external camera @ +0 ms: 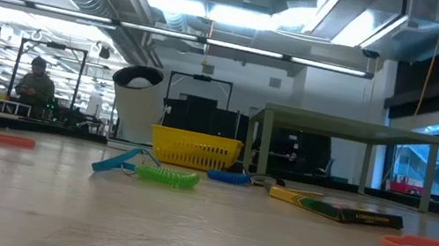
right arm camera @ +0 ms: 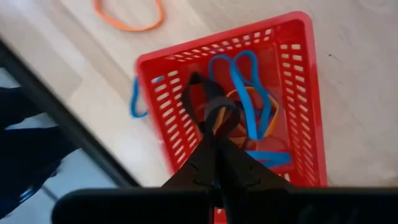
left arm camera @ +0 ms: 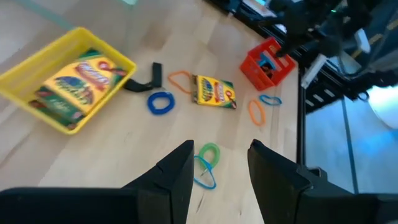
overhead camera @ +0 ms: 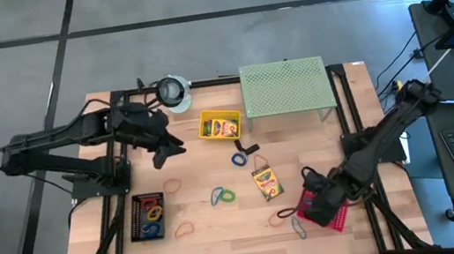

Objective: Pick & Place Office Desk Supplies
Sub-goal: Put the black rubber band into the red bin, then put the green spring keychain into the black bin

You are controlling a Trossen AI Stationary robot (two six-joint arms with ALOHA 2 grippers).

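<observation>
Our right gripper [right arm camera: 219,134], jaws closed on a dark rubber band [right arm camera: 208,102] above the red basket [right arm camera: 298,81], could snag a band on release; left jaws gape empty

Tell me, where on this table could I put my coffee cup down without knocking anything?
Bare wood lies along the near edge between the black tray and the red basket, and right of the crayon box, below the green stand. The middle is crowded with rubber bands around the yellow basket.

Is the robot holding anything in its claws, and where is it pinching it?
The right gripper pinches a dark loop by its lower edge, over the red basket. The left gripper holds nothing.
</observation>
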